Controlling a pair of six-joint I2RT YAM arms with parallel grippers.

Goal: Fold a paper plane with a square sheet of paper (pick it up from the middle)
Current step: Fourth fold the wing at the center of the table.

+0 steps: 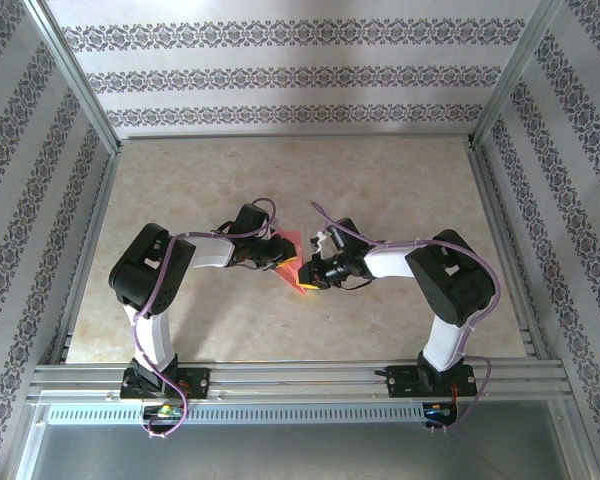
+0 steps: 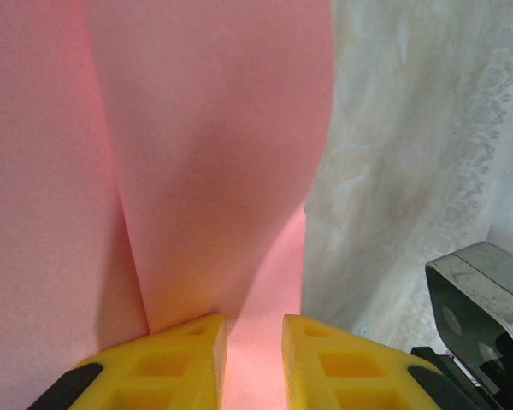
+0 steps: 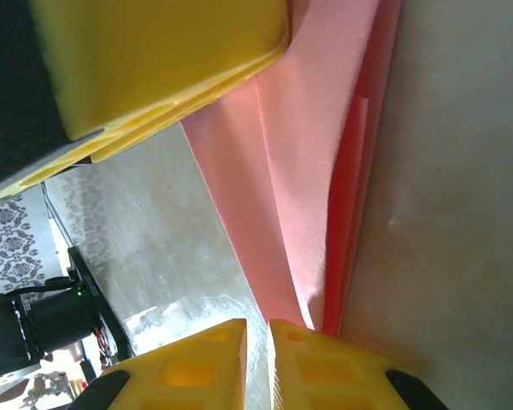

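- Centrally, folded pink paper [image 1: 292, 250] is lying between both grippers.
- Left gripper [image 2: 252, 354] is over its edge, jaws narrow.
- Right gripper [image 3: 258, 359] is at its tip, jaws narrow.

Paper plane [image 1: 292, 250]: mid-frame from above, largely hidden between both grippers; left wrist view crops it top and left.

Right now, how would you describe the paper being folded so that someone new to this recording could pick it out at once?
Look at the middle of the beige table, where the two arms' tips meet. Between the left gripper and the right gripper sits the pink-red paper, partly folded, its layers lying at the yellow fingertips. It is the sole pink-red thing among black arms and a pale surface.
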